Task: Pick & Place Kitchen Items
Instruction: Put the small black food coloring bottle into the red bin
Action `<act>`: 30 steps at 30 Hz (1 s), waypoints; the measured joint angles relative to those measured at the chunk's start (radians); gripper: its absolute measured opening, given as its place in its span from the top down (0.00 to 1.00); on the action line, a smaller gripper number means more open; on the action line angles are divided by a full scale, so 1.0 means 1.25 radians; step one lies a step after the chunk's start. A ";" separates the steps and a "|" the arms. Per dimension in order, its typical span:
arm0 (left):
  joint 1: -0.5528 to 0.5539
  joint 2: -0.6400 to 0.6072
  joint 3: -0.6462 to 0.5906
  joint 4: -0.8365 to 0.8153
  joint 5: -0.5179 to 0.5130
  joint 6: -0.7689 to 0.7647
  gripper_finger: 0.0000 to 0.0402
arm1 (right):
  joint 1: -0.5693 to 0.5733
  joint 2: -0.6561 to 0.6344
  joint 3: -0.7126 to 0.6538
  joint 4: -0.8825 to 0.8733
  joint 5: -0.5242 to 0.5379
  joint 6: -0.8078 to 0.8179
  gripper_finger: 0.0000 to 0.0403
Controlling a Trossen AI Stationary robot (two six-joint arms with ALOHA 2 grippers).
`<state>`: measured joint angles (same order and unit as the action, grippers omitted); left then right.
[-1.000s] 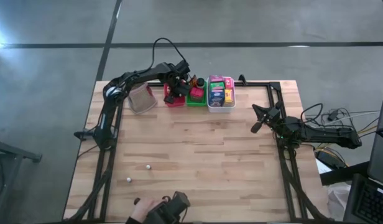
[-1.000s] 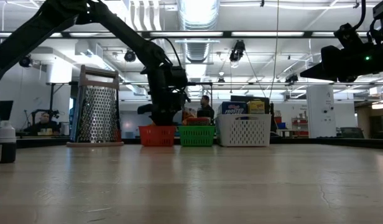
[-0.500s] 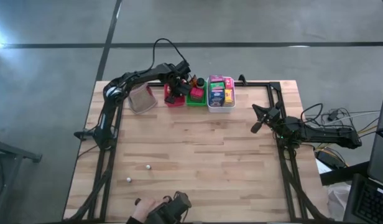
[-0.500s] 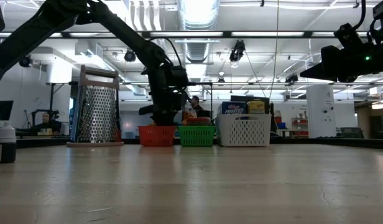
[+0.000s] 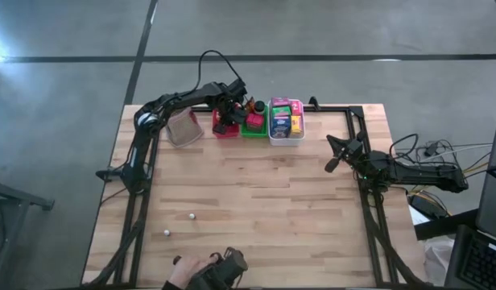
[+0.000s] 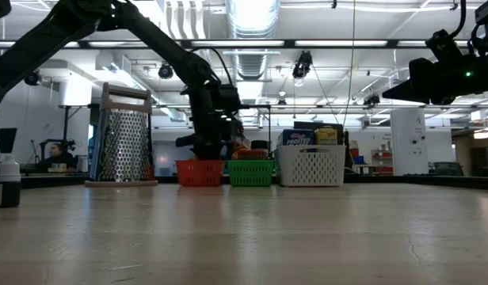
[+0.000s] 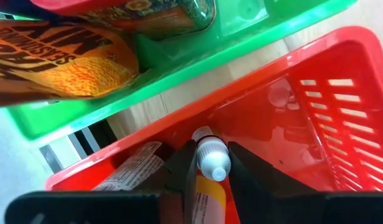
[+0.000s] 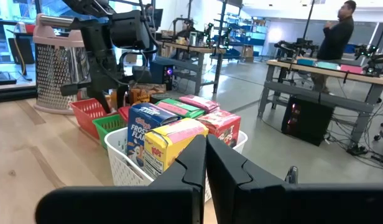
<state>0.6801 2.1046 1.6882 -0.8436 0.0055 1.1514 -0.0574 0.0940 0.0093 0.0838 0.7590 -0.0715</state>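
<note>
Left gripper [image 7: 207, 177] down inside the red tray [image 7: 322, 112], fingers clamped on a tiny pale bottle [image 7: 207, 171] with a white cap. Risk on release: bottle tipping onto the small bottles just beside it, or lifting out again if stuck to a finger. Right gripper [image 8: 206, 163] pressed together, idle above the worktop [image 5: 264, 201] near the right edge.

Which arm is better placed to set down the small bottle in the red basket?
Left: its claw is inside the red basket, gripping the small bottle. The right claw waits far off.
</note>
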 joint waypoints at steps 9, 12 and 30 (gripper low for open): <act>-0.003 -0.010 0.000 -0.023 0.003 0.000 0.79 | 0.000 0.000 0.000 0.000 0.000 0.000 0.98; -0.010 -0.010 -0.001 -0.012 0.003 0.000 0.79 | 0.000 0.000 0.000 0.000 0.000 0.000 0.98; -0.027 -0.012 -0.005 0.009 -0.018 -0.001 0.70 | 0.000 0.000 0.000 0.000 0.000 0.000 0.98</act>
<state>0.6464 2.0899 1.6821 -0.8330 -0.0164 1.1503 -0.0574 0.0942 0.0094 0.0839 0.7592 -0.0715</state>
